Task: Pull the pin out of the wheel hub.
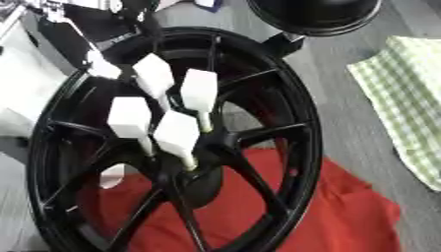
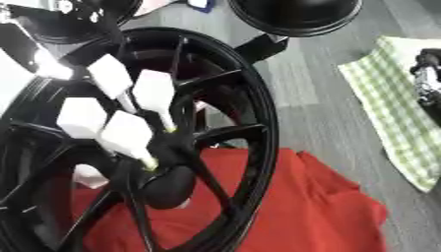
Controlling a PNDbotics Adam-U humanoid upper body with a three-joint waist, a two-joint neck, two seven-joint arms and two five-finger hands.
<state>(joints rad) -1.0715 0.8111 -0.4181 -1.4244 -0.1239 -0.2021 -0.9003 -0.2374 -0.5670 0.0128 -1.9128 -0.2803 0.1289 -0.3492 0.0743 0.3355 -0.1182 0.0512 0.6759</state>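
A black spoked wheel point(image 1: 293, 123) stands tilted on a red cloth point(image 1: 344, 206). My left hand point(image 1: 176, 130), black and silver, comes in from the upper left and reaches over the wheel's edge. Its visible finger points right, at the back-left white block, and the fingertip is beside that block, short of the hub. A white piece point(image 1: 112, 175) shows through the spokes to the left of the hub. Four pins with white blocks for heads stand in the hub. A dark part of my right hand point(image 2: 428, 74) shows at the right edge, over a checked cloth.
A green-and-white checked cloth point(image 1: 405, 98) lies to the right on the grey surface point(image 1: 344, 98). A black round object point(image 1: 314, 15) sits just behind the wheel's top. The red cloth spreads out to the lower right.
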